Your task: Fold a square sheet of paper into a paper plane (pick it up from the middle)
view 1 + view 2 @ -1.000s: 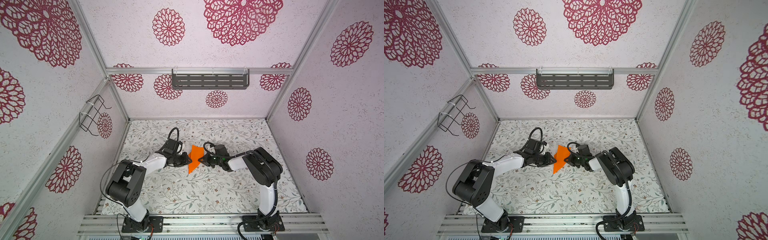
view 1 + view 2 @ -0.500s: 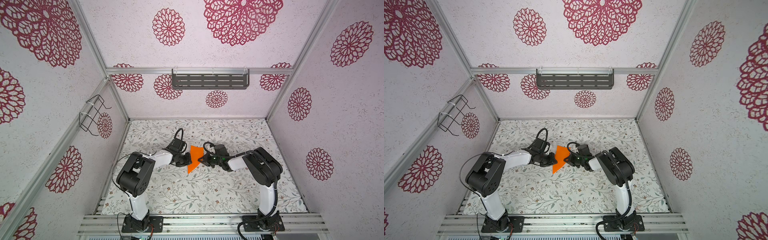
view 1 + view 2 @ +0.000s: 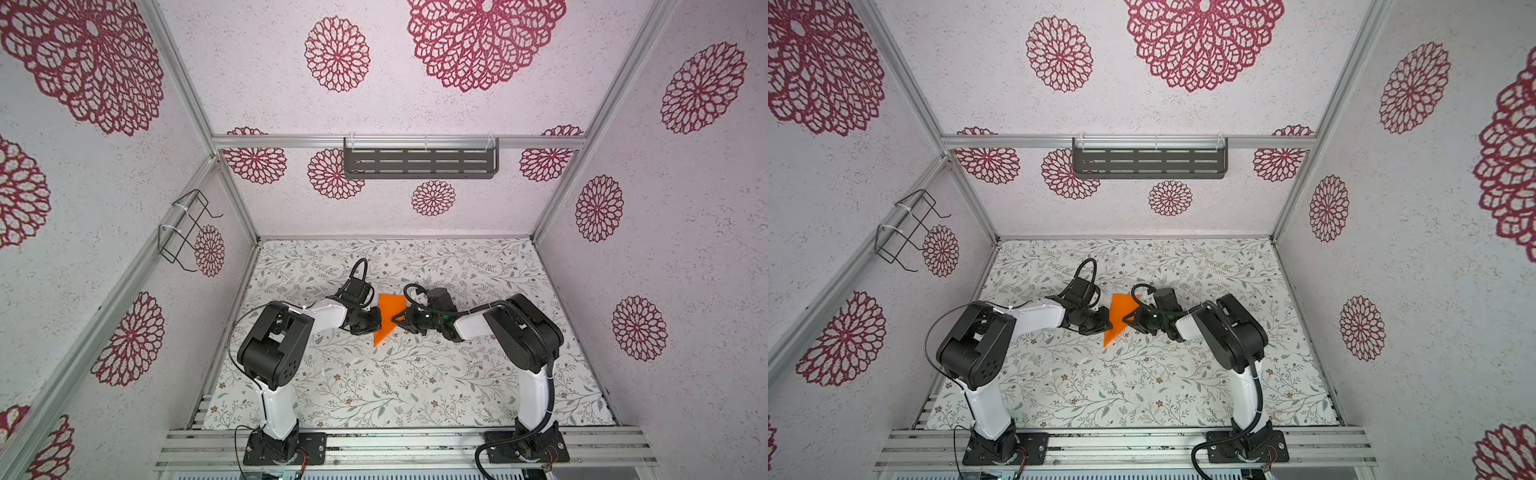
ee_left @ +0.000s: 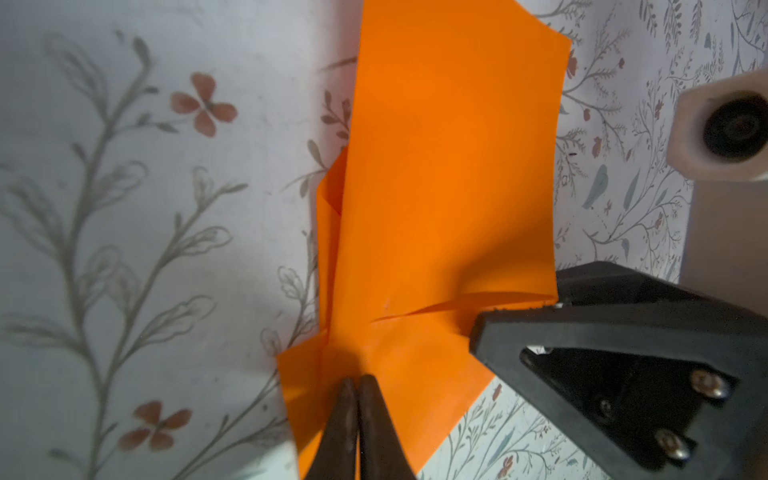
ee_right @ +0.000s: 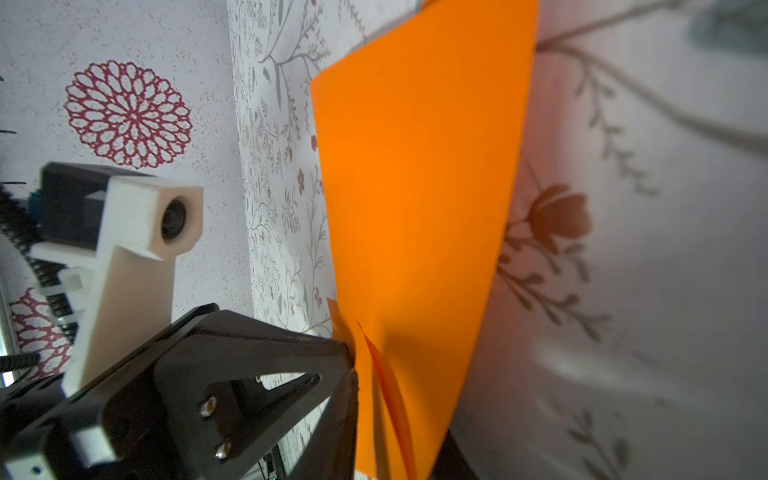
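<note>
Orange paper (image 3: 390, 309), partly folded into layers, left gripper (image 4: 356, 384) pinched shut on it, right gripper (image 3: 396, 321) touching, opening unclear

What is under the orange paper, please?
Around the orange paper only the flowered table cover shows. A folded layer of the same paper peeks out at one edge. The patch of cover directly beneath the paper is hidden.

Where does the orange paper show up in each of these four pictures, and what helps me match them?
In a top view: the orange paper sits mid-table.
In a top view: the paper again sits mid-table.
Left wrist: it fills the middle of the picture.
Right wrist: it stands as a tall strip through the centre.
Shared landmark: the flowered table cover behind it in all four.
</note>
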You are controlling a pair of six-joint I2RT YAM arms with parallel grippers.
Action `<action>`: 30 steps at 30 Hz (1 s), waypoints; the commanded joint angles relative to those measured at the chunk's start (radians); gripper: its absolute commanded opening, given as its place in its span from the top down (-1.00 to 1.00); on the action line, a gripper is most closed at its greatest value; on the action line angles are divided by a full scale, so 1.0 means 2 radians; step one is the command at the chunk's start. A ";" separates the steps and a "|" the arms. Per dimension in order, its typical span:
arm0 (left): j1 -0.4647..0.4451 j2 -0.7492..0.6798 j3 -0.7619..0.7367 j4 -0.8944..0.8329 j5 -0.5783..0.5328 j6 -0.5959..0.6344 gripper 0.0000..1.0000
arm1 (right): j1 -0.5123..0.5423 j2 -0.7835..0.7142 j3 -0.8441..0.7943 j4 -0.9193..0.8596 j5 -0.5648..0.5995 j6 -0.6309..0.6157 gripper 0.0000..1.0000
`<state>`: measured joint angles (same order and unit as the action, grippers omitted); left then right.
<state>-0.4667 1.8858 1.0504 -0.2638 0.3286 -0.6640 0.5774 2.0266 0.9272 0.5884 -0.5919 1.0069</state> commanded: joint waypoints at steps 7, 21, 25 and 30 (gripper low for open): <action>0.000 0.015 0.020 -0.023 -0.004 0.049 0.78 | 0.003 -0.007 0.003 0.011 0.019 0.029 0.79; -0.009 -0.038 -0.007 0.072 0.025 0.084 0.22 | 0.000 -0.071 -0.039 0.011 0.118 0.092 0.95; -0.012 -0.057 -0.039 0.121 0.022 0.107 0.05 | -0.004 -0.085 -0.043 -0.016 0.147 0.101 0.95; -0.018 -0.092 -0.092 0.201 0.006 0.139 -0.06 | -0.007 -0.092 -0.043 -0.043 0.172 0.113 0.95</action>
<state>-0.4919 1.7519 0.9043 -0.0040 0.3573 -0.4629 0.5697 1.8893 0.8459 0.5480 -0.3096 1.2015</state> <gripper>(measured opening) 0.524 0.057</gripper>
